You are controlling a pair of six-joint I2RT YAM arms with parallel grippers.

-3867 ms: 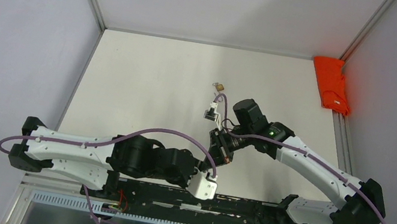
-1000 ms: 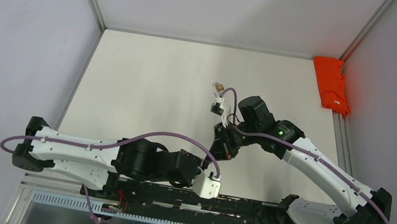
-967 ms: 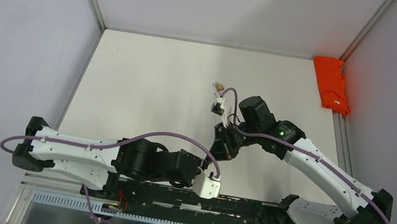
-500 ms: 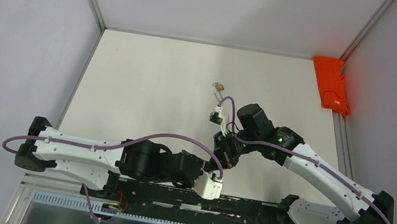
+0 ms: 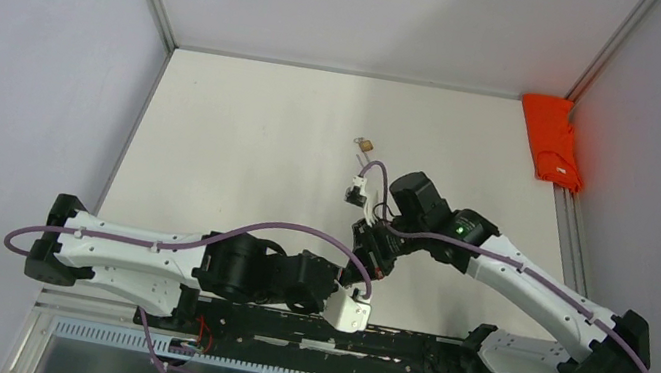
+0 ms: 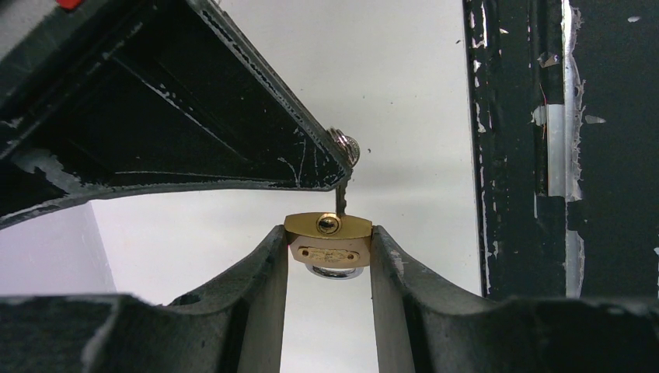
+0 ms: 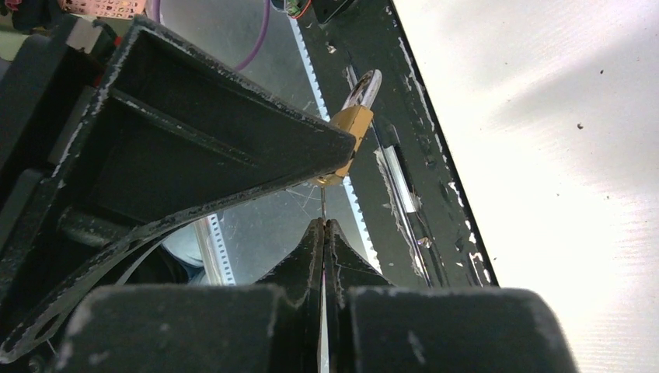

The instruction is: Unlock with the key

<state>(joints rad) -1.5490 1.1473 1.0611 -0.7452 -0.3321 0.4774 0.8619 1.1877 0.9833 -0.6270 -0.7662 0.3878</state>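
My left gripper is shut on a small brass padlock, gripping its sides, keyhole facing the camera and silver shackle pointing away. My right gripper is shut on a thin silver key, which points at the padlock. The key's tip meets the lock's edge just right of the keyhole; I cannot tell if it is inside. In the right wrist view the padlock shows past the key, partly hidden by a left finger. In the top view both grippers meet above the table's near middle.
A small brass item lies on the white table beyond the grippers. An orange cloth lies at the far right edge. The black rail of the arm bases runs along the near edge, just below the grippers.
Over the last second my right wrist has come nearer and down toward the left gripper, bringing the key to the padlock. The left arm has barely moved.
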